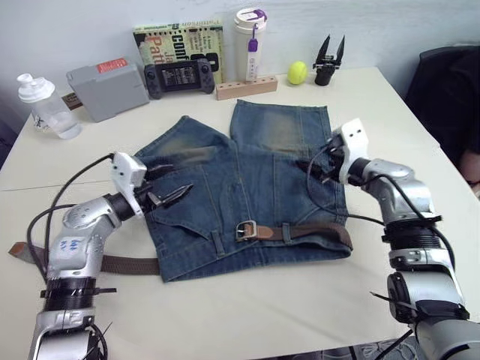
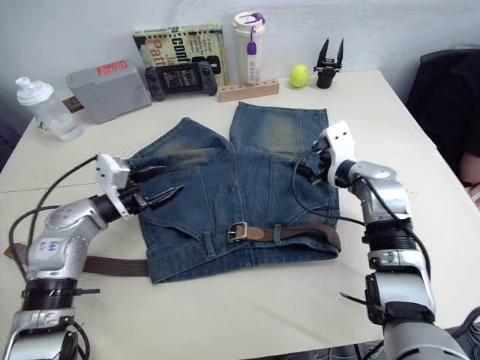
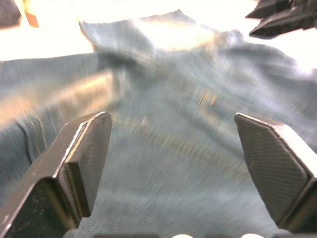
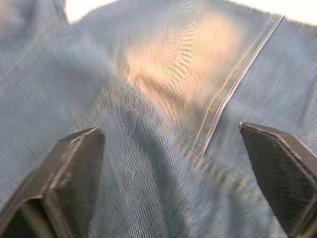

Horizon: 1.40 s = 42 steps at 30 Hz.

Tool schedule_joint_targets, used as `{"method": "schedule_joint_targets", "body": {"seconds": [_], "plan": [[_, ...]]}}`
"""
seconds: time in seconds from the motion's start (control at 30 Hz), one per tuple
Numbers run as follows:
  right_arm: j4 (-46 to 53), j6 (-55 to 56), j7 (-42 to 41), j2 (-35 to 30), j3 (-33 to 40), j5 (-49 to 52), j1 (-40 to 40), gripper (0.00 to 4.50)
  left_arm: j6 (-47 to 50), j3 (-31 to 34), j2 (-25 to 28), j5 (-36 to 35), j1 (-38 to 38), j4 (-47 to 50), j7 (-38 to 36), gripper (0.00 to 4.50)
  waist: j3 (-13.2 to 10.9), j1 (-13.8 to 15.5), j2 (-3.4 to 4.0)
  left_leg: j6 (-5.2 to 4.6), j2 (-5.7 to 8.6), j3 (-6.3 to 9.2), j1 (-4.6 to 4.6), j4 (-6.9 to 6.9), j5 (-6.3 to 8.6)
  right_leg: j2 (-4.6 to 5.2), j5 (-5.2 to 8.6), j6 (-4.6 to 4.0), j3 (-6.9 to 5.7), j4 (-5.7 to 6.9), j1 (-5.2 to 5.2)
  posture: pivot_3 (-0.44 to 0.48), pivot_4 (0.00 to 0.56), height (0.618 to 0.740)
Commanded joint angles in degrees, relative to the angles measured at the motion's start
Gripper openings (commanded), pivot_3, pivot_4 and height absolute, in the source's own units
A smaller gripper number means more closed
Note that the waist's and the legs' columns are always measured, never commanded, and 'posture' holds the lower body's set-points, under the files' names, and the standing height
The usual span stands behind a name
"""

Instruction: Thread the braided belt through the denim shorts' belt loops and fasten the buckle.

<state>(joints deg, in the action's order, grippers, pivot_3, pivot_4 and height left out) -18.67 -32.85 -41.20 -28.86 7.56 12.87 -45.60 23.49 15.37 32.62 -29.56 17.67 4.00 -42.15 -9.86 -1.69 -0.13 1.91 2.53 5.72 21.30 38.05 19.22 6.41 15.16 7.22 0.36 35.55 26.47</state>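
Note:
The denim shorts (image 1: 247,180) lie flat on the table, waistband nearest me, legs pointing to the back. The braided belt (image 1: 315,231) runs along the right half of the waistband under a belt loop (image 1: 285,232). The buckle (image 1: 247,230) lies near the waist's middle. Another stretch of belt (image 1: 124,264) sticks out from under the shorts' left side across the table. My left gripper (image 1: 169,182) hovers open over the shorts' left edge. My right gripper (image 1: 312,172) hovers open over the right leg. Denim fills the gap between the fingers (image 3: 86,158) in both wrist views.
Along the back edge stand a water bottle (image 1: 43,105), a grey box (image 1: 109,88), a game controller (image 1: 180,76), a book (image 1: 180,41), a tumbler (image 1: 251,41), a wooden block (image 1: 246,88), a yellow-green ball (image 1: 298,72) and a spare black gripper (image 1: 328,64). A dark chair (image 1: 450,90) stands at the right.

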Motion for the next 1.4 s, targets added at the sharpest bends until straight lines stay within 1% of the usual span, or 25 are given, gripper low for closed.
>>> {"method": "schedule_joint_targets", "body": {"seconds": [0.03,0.17,0.27,0.37,0.4,0.43,0.57,0.6,0.63,0.73,0.87,0.97,1.17,1.23,1.27,1.3,1.33,1.4], "plan": [[6.7,-2.1,0.6,0.4,2.9,4.6,0.5,4.39,3.1,6.5,0.5,-4.4,-3.5,7.5,4.2,4.42,0.0,0.0,-0.04,0.01,-0.04,0.00,-0.03,0.00,0.01,-0.06,-0.02,-0.04,0.02,0.01,-0.01,0.000,0.150,0.712],[10.1,-3.4,2.1,1.0,3.2,6.1,2.5,4.39,5.8,13.0,-1.8,-8.5,-6.5,11.8,11.0,4.42,-0.1,0.2,-0.14,0.06,-0.11,0.00,-0.07,0.02,-0.02,-0.07,-0.07,-0.13,0.02,0.02,-0.05,0.000,0.150,0.712],[14.8,-4.2,2.0,1.8,1.4,7.1,5.5,4.39,7.1,20.2,-4.1,-12.1,-11.2,13.4,16.1,4.42,-0.1,0.1,-0.18,0.05,-0.13,-0.02,-0.08,0.06,-0.03,-0.01,-0.09,-0.11,0.05,0.03,-0.07,0.000,0.150,0.712],[18.9,-4.9,1.5,2.2,-0.6,7.6,8.2,4.39,7.5,25.1,-5.3,-13.5,-16.6,13.3,18.7,4.42,-0.2,-0.6,-0.15,0.00,0.13,0.21,-0.05,-0.01,-0.05,0.09,-0.09,-0.11,-0.12,0.23,-0.18,0.000,0.150,0.711],[19.8,-4.8,1.2,2.1,-1.2,7.6,8.8,4.39,7.5,25.9,-5.5,-13.6,-17.9,13.0,19.1,4.42,-0.2,-1.0,-0.13,-0.14,0.49,1.06,-0.02,-0.17,-0.29,0.45,-0.06,-0.08,-0.92,0.05,-0.75,0.000,0.150,0.711],[20.9,-4.7,1.0,1.9,-1.6,7.7,9.6,4.39,7.9,27.1,-5.6,-14.4,-19.8,12.8,19.1,4.42,-0.2,-1.3,-0.12,-0.14,0.87,1.82,-0.06,-0.32,-0.53,0.96,0.13,-0.05,-1.71,0.06,-1.05,0.000,0.150,0.711],[23.2,-4.8,0.8,1.3,-1.3,8.8,11.7,4.39,9.2,30.7,-6.8,-17.2,-25.0,12.4,21.3,4.42,-0.3,-1.3,-0.04,-0.41,2.66,4.69,-0.01,-0.99,-1.50,2.68,0.70,0.34,-3.90,0.20,-2.10,0.000,0.150,0.711],[23.3,-4.9,0.8,1.1,-1.2,8.9,12.1,4.39,10.0,31.5,-7.1,-18.3,-25.8,12.1,22.0,4.42,-0.3,0.3,-0.06,-0.35,2.81,4.90,0.02,-0.97,-1.68,3.00,0.80,0.33,-4.20,0.26,-2.05,0.000,0.150,0.711],[23.5,-5.0,0.8,0.9,-1.2,9.0,12.3,4.39,10.6,32.0,-7.3,-19.2,-26.4,11.9,22.5,4.42,-0.3,0.8,-0.06,-0.02,2.71,4.62,-0.05,-0.97,-1.83,2.82,0.71,0.29,-3.74,0.06,-1.99,0.000,0.150,0.711],[25.3,-4.8,-0.8,-0.2,-1.2,10.0,14.2,4.39,12.7,35.8,-9.2,-24.4,-28.7,11.6,25.8,4.42,-0.3,2.6,-0.10,-0.14,2.64,4.26,-0.04,-0.97,-1.75,2.77,0.56,0.20,-3.76,-0.07,-2.01,0.000,0.150,0.711],[26.9,-5.4,-2.0,-0.7,-0.8,12.4,15.6,4.39,15.4,38.9,-11.1,-30.7,-31.2,10.5,29.2,4.42,-0.4,3.1,-0.18,-0.28,2.59,3.86,-0.08,-0.93,-1.67,2.70,0.49,0.29,-3.39,-0.18,-1.98,0.000,0.150,0.711],[27.4,-5.5,-2.6,-1.0,-1.1,13.2,16.2,4.39,16.8,39.9,-12.3,-34.4,-32.6,10.3,32.2,4.42,-0.4,3.1,-0.19,-0.35,2.55,3.69,-0.11,-0.91,-1.61,2.65,0.46,0.34,-3.22,-0.26,-1.96,0.000,0.150,0.711],[28.2,-4.2,-3.6,-0.8,-3.5,12.4,17.4,4.39,17.5,37.2,-14.6,-37.5,-33.8,10.7,35.9,4.42,-0.4,3.0,-0.21,-0.15,2.09,3.33,-0.11,-0.82,-1.37,2.15,0.27,0.29,-3.00,-0.58,-1.98,0.000,0.150,0.710],[27.8,-3.6,-3.7,-0.8,-4.1,11.8,17.6,4.39,17.9,36.0,-14.8,-38.5,-33.5,11.0,36.7,4.42,-0.4,2.4,-0.22,-0.15,2.14,3.58,-0.07,-0.87,-1.37,2.20,0.29,0.27,-3.23,-0.57,-2.04,0.000,0.150,0.708],[27.4,-3.3,-3.5,-0.4,-3.9,11.9,17.6,4.39,18.0,35.8,-14.9,-39.8,-33.0,10.9,37.6,4.42,-0.4,1.9,-0.23,-0.25,2.41,4.06,0.06,-0.88,-1.39,2.62,0.44,0.30,-3.93,-0.52,-2.28,0.000,0.150,0.708],[27.0,-3.7,-3.0,-0.2,-3.5,12.3,17.4,4.39,18.0,35.8,-15.1,-41.4,-32.4,10.8,38.7,4.42,-0.4,1.7,-0.22,-0.32,2.66,4.41,-0.02,-0.90,-1.51,3.16,0.65,0.28,-4.52,-0.30,-2.34,0.000,0.150,0.708],[26.3,-3.4,-2.9,-0.1,-3.5,12.1,17.3,4.39,18.3,35.6,-15.1,-42.8,-31.6,10.5,40.1,4.42,-0.4,2.0,-0.24,-0.06,2.61,4.38,-0.08,-0.83,-1.58,2.98,0.75,0.36,-4.05,-0.04,-2.18,0.000,0.150,0.708],[25.4,-2.8,-2.7,-0.3,-3.7,11.5,17.1,4.39,18.6,35.3,-15.0,-44.7,-30.9,10.2,42.3,4.42,-0.4,2.3,-0.25,-0.07,2.69,4.35,-0.08,-0.81,-1.57,2.88,0.72,0.40,-3.71,-0.10,-2.11,0.000,0.150,0.708]]}}
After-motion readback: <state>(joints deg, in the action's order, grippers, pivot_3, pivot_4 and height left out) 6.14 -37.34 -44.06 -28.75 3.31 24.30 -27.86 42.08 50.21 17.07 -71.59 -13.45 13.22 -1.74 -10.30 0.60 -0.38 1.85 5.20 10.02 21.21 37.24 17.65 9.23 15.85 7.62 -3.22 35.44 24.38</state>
